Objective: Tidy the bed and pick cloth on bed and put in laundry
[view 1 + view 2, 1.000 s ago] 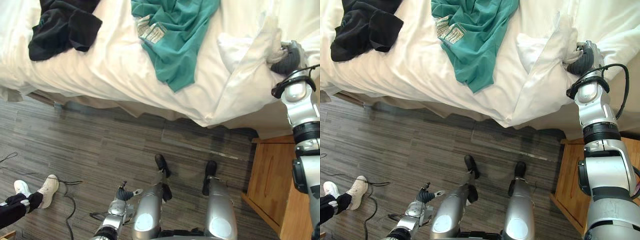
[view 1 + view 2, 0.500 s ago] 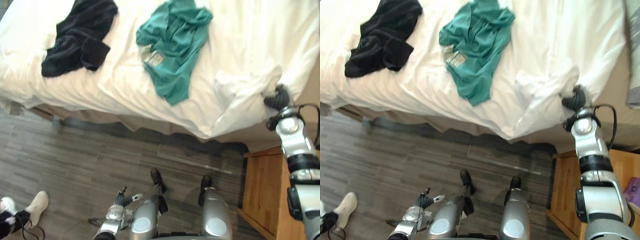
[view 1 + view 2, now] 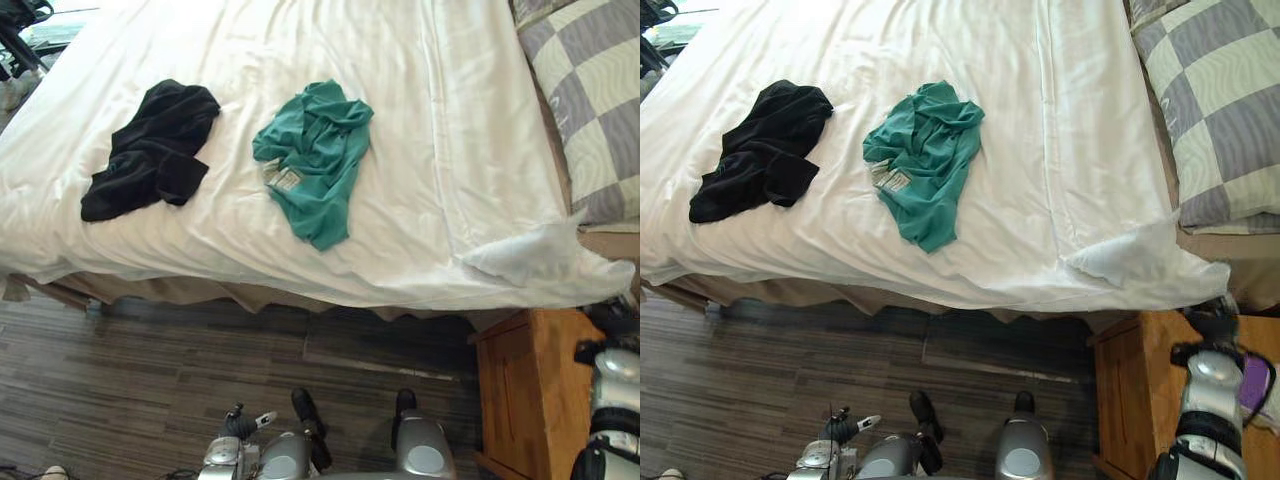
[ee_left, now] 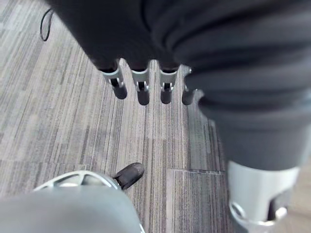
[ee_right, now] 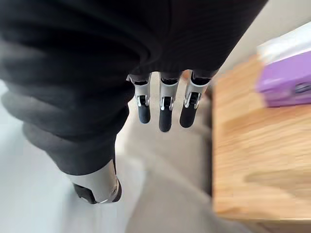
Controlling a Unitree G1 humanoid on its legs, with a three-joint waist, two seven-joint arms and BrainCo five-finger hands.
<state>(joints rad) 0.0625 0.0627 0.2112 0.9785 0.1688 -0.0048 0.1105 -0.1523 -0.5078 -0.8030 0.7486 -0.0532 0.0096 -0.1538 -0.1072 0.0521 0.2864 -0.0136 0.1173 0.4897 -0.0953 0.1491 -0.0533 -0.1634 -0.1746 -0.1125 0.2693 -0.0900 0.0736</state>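
A white-sheeted bed (image 3: 430, 120) takes up most of the head views, with two garments lying loose on it. A black cloth (image 3: 150, 150) lies crumpled near the bed's left side. A teal cloth (image 3: 315, 155) is bunched near the middle, well apart from the black one. Neither hand touches either cloth.

A grey-and-white checked pillow (image 3: 590, 90) rests at the bed's far right. Below it, a corner of the sheet (image 3: 520, 255) is turned back at the near edge, just above a wooden nightstand (image 3: 520, 390).

The right hand (image 5: 165, 107) hangs low at the robot's right, by the nightstand and close to the bed's near right corner. Its fingers are straight and slack, and it holds nothing. A purple box (image 5: 286, 73) sits on the nightstand beyond it.

The left hand (image 4: 142, 86) hangs at the robot's left over the grey plank floor (image 3: 150, 380). Its fingers are straight and loosely spread, and it is also empty.
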